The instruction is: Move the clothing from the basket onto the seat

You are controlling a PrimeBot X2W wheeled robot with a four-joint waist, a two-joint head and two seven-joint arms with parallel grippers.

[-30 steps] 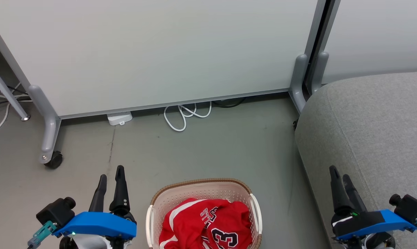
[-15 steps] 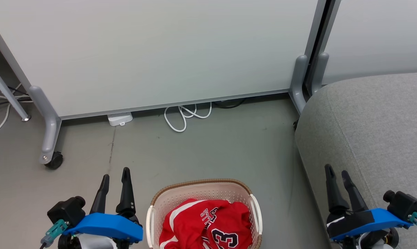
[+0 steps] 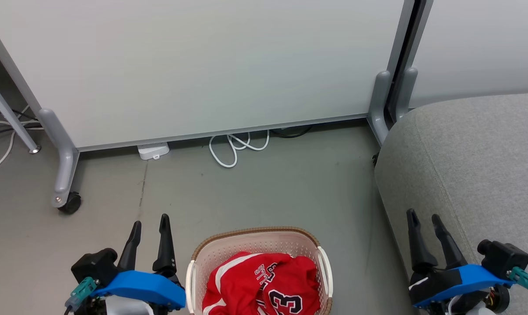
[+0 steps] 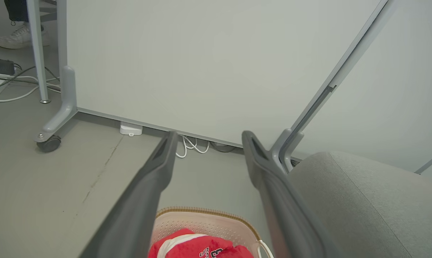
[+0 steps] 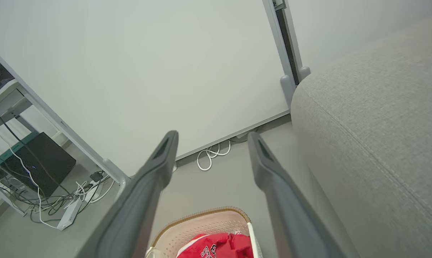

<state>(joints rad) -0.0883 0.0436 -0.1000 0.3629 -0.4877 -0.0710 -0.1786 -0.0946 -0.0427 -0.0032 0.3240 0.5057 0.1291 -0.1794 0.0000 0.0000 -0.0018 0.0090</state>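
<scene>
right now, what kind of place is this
Likely an office or lab corner staged like a home: wheeled partition panels, loose cables on the floor, and a grey sofa seat near a laundry basket holding red clothing.

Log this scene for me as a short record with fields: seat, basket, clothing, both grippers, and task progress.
seat: grey cushion, at right in head view
basket: on the floor, left of seat
clothing: red, bundled inside basket, number 23 showing; none on seat
left gripper: open, holding nothing
right gripper: open, holding nothing
progress: nothing moved yet
</scene>
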